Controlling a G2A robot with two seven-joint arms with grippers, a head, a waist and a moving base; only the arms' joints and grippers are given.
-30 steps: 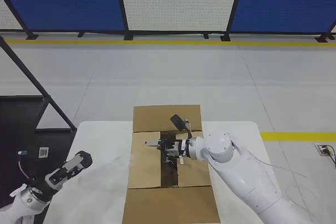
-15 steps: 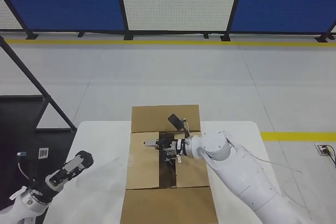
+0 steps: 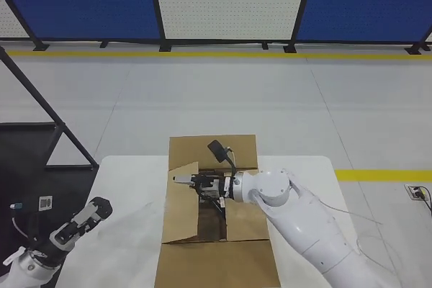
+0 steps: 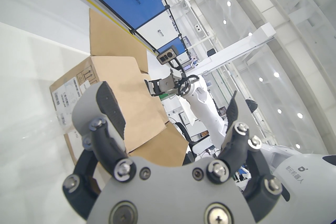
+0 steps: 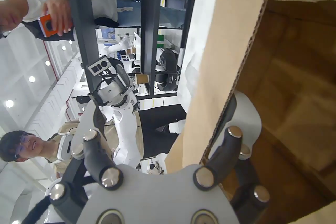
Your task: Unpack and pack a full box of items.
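Note:
A brown cardboard box point(image 3: 214, 150) stands in the middle of the white table point(image 3: 129, 248). Its left flap point(image 3: 181, 212) is tilted up, showing a dark gap into the box. My right gripper point(image 3: 183, 178) is at that flap's free edge, open. In the right wrist view the flap point(image 5: 223, 51) passes between the spread fingers and rests against one fingertip point(image 5: 244, 109), with the box's inside point(image 5: 288, 83) beyond. My left gripper point(image 3: 101, 209) is raised at the table's left side, open and holding nothing. From the left wrist view point(image 4: 170, 107) it faces the box point(image 4: 118, 83).
The far flap and the near flap point(image 3: 219, 265) lie folded outward, and the right flap point(image 3: 248, 219) lies flat. A black frame rack point(image 3: 29, 93) and a dark surface point(image 3: 14, 173) stand left of the table. Bare tabletop lies between the left gripper and the box.
My right gripper has moved left and lifted the left flap from flat to tilted up, widening the opening. The left arm has drawn back a little toward the table's near left corner.

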